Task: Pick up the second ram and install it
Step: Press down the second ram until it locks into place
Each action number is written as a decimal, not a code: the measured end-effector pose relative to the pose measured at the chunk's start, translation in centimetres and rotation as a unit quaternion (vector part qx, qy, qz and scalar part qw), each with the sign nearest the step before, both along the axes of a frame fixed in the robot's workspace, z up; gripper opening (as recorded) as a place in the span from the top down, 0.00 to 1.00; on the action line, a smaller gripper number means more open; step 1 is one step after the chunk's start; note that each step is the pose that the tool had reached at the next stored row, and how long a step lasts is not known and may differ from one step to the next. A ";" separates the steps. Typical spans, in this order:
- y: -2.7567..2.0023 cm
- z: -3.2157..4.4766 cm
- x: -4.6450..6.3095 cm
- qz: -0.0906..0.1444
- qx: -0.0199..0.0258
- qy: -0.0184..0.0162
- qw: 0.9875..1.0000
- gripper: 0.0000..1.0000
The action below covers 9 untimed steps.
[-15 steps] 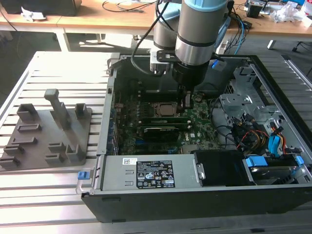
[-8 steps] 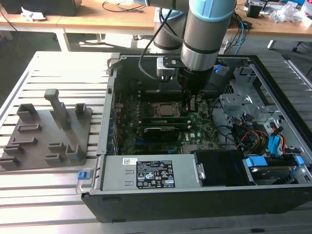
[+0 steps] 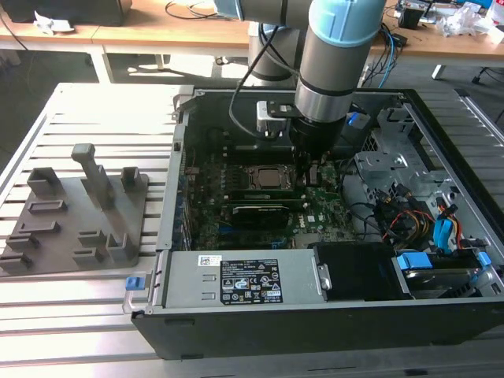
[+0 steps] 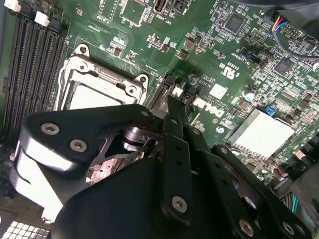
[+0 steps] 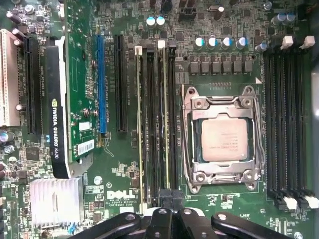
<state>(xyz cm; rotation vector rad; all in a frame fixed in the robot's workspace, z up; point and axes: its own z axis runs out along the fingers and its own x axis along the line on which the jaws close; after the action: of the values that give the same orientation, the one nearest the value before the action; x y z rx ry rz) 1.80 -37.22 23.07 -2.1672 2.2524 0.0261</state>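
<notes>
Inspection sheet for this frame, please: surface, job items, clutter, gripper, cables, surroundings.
Surface: slotted metal table carrying an open computer case.
Job's things: second ram, a thin green stick standing in a slot beside the CPU socket; whether it is fully seated cannot be told. Another stick stands two slots away.
Clutter: grey fixture tray on the table beside the case, its holders empty.
Gripper: gripper low over the motherboard, at the end of the ram slots.
Cables: coloured bundle inside the case at the exterior view's right; arm cable hanging into the case.
Surroundings: wooden desk behind, with loose cables.
</notes>
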 end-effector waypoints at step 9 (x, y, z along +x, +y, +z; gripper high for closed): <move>-0.02 1.04 -5.2 0.000 -0.001 -0.001 1.000 0.89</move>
<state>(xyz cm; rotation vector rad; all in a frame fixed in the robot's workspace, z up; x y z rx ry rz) -3.42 -37.24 24.10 -2.1673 2.2517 0.0226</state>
